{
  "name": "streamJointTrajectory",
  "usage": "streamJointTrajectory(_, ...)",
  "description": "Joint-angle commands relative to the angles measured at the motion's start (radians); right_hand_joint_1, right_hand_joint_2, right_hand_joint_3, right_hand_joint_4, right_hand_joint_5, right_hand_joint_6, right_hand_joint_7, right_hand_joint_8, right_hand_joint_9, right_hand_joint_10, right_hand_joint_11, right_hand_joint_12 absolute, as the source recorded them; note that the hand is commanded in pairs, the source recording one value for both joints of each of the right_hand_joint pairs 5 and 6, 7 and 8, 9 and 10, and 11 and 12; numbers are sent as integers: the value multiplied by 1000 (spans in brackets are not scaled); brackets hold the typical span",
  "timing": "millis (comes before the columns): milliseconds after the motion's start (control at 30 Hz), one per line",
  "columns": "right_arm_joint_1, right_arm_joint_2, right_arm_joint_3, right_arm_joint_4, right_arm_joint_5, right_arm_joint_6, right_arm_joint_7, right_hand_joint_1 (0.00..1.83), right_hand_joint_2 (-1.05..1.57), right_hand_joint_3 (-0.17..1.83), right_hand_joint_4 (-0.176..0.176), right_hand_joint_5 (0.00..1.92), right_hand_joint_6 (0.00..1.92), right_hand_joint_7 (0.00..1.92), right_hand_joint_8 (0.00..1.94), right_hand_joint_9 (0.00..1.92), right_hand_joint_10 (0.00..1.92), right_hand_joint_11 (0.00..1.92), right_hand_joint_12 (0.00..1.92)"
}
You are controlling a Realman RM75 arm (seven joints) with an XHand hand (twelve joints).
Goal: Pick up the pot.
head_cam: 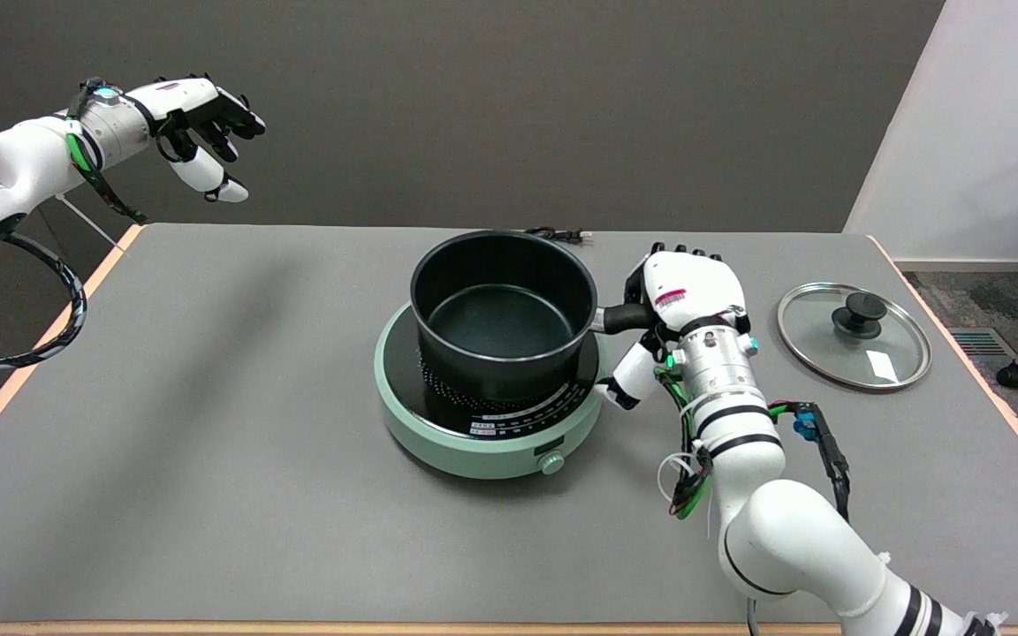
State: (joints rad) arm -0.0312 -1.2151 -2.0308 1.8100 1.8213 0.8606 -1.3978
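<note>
Reaching in from the lower right of the frame, the robot hand (684, 296) was at the black handle (622, 318) of the pot (502, 314), its back toward the camera and its fingers (686, 251) curled over the far side of the handle, its thumb (626, 382) hanging below; whether the grip had fully closed could not be told from this angle, though it appeared to hold the handle. The pot, dark and empty, sat upright at the centre of the frame on a pale green induction cooker (489, 422), which rested on the grey worktop (208, 424). To the right of the hand, well apart from the pot, a glass lid (854, 335) with a black knob lay flat on the worktop, and a black cord (556, 234) showed just behind the pot. By the look of things the task stood at the grasping step, with the lift not yet made, since the pot's base was on the cooker plate. The next move would call for a firm hold on the handle and a straight upward raise, with the wrist braced against the pot tipping away from the handle side. In the upper left of the frame the other arm's hand (200, 124) hung in the air, far from the pot.
</note>
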Motion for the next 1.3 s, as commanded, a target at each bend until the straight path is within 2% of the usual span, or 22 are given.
streamJointTrajectory(33,-18,3,2,1,19,17,-1,1217,-324,1294,-61,1318,1318,1318,1318,1318,1318,1318,1318)
streamJointTrajectory(133,-15,6,3,4,7,6,-1,1226,-290,1358,-73,1352,1352,1352,1352,1352,1352,1352,1352)
streamJointTrajectory(267,-12,12,8,11,-17,-9,-1,1231,-306,1833,-97,1390,1390,1390,1390,1390,1390,1390,1390)
streamJointTrajectory(400,-10,17,19,27,-25,-23,-1,1278,-376,1833,-103,1359,1359,1359,1359,1359,1359,1359,1359)
streamJointTrajectory(500,-7,25,21,36,-25,-30,-1,1285,-389,1833,-76,1285,1285,1285,1285,1285,1285,1285,1285)
streamJointTrajectory(567,-4,26,21,41,-26,-33,-1,1284,-376,1833,-70,1273,1273,1273,1273,1273,1273,1273,1273)
streamJointTrajectory(767,0,26,20,48,-33,-27,2,1321,-138,1833,-93,1317,1317,1317,1317,1317,1317,1317,1317)
streamJointTrajectory(833,0,26,19,48,-31,-25,3,1322,-122,1833,-87,1301,1301,1301,1301,1301,1301,1301,1301)
streamJointTrajectory(900,0,28,20,45,-30,-41,2,1323,-105,1833,-65,1253,1253,1253,1253,1253,1253,1253,1253)
streamJointTrajectory(1067,0,31,21,42,-35,-86,-1,1350,-11,1833,-98,1324,1324,1324,1324,1324,1324,1324,1324)
streamJointTrajectory(1200,1,32,17,35,-44,-88,-1,1362,-181,1833,-109,1368,1368,1368,1368,1368,1368,1368,1368)
streamJointTrajectory(1233,1,32,15,35,-44,-86,-1,1361,-192,1797,-110,1380,1380,1380,1380,1380,1380,1380,1380)
streamJointTrajectory(1300,1,32,13,35,-46,-86,-1,1345,-206,1423,-105,1396,1396,1396,1396,1396,1396,1396,1396)
